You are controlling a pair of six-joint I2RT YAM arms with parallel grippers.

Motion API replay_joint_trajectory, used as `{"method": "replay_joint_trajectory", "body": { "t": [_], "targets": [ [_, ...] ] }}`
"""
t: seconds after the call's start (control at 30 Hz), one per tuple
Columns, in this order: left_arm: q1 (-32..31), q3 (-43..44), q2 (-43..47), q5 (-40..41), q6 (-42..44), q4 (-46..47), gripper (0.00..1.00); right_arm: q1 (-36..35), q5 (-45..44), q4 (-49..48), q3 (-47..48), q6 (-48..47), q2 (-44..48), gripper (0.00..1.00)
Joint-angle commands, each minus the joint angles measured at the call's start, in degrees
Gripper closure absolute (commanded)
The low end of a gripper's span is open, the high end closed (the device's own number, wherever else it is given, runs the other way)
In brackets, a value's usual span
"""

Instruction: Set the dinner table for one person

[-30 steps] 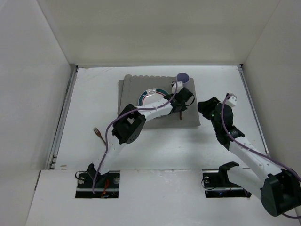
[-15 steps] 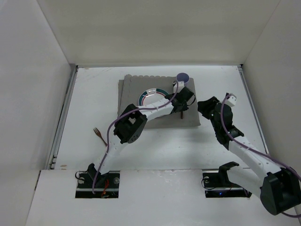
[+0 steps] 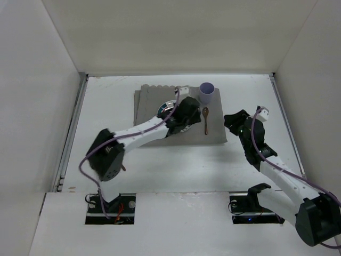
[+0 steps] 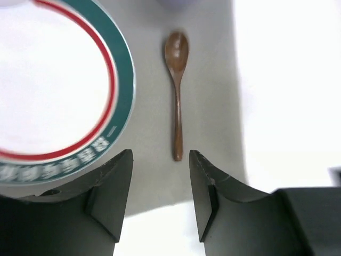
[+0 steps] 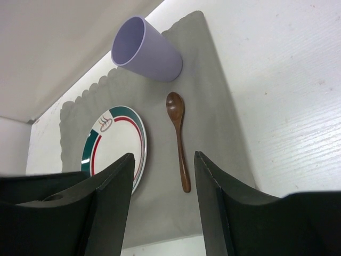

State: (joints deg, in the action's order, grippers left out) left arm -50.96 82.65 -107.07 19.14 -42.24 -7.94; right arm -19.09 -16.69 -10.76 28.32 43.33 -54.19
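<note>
Dinner table (image 3: 96,122): white, walled.

- Grey placemat (image 3: 146,101) centred toward far edge.
- On it: plate (image 4: 53,85), largely hidden by left arm.
- Wooden spoon (image 4: 177,96) just right of plate, bowl pointing far.
- Purple cup (image 5: 149,50) upright at mat's far-right corner.
- Left arm stretched diagonally over plate; left gripper (image 4: 160,154) fingers parted, empty.
- Right gripper (image 5: 162,154) off mat's right edge, fingers spread, empty.

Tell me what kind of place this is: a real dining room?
Probably a lab test cell, not a home: a white dinner table boxed in by white panels, with two robot arms bolted at its near edge.
</note>
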Motion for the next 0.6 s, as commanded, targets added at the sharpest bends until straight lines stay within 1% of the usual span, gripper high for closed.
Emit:
{"method": "replay_joint_trajectory", "body": {
  "t": [0.0, 0.07, 0.13, 0.17, 0.23, 0.3, 0.37, 0.43, 0.5, 0.57],
  "targets": [
    [2.0, -10.7, 14.6, 7.4, 0.3, 3.4, 0.55, 0.0, -0.6, -2.9, 0.1, 0.0, 0.6, 0.45],
    [4.0, -19.1, 21.4, 10.8, -0.6, 2.3, 0.55, 0.0, -0.3, -3.2, 0.1, 0.2, 0.1, 0.45],
    [7.6, -28.9, 29.9, 13.8, -3.7, -1.1, 0.55, -0.3, 0.2, -3.6, 0.2, 0.2, -0.7, 0.45],
    [9.2, -32.3, 33.3, 14.5, -5.3, -2.9, 0.54, -0.5, 0.3, -3.8, 0.4, 0.1, -1.2, 0.45],
    [14.0, -40.5, 42.5, 15.7, -8.0, -8.0, 0.54, -0.7, 0.3, -4.1, 0.6, 0.2, -2.4, 0.45],
    [19.1, -46.0, 49.4, 15.7, -9.3, -13.3, 0.54, -0.7, 0.9, -4.6, 0.7, 0.2, -3.5, 0.45],
    [23.9, -50.0, 54.6, 15.7, -9.7, -18.1, 0.54, -1.0, 2.0, -4.7, 1.0, 0.2, -4.2, 0.45],
    [29.3, -53.6, 58.9, 15.0, -9.2, -20.9, 0.56, -1.3, 2.5, -4.8, 1.2, 0.1, -4.3, 0.45],
    [32.6, -55.6, 60.7, 13.5, -9.1, -21.2, 0.57, -1.3, 2.4, -4.9, 1.1, 0.0, -4.2, 0.45],
    [34.9, -56.4, 60.3, 11.5, -8.6, -20.8, 0.57, -1.3, 2.6, -4.9, 1.1, 0.1, -4.3, 0.45]
  ]
}}
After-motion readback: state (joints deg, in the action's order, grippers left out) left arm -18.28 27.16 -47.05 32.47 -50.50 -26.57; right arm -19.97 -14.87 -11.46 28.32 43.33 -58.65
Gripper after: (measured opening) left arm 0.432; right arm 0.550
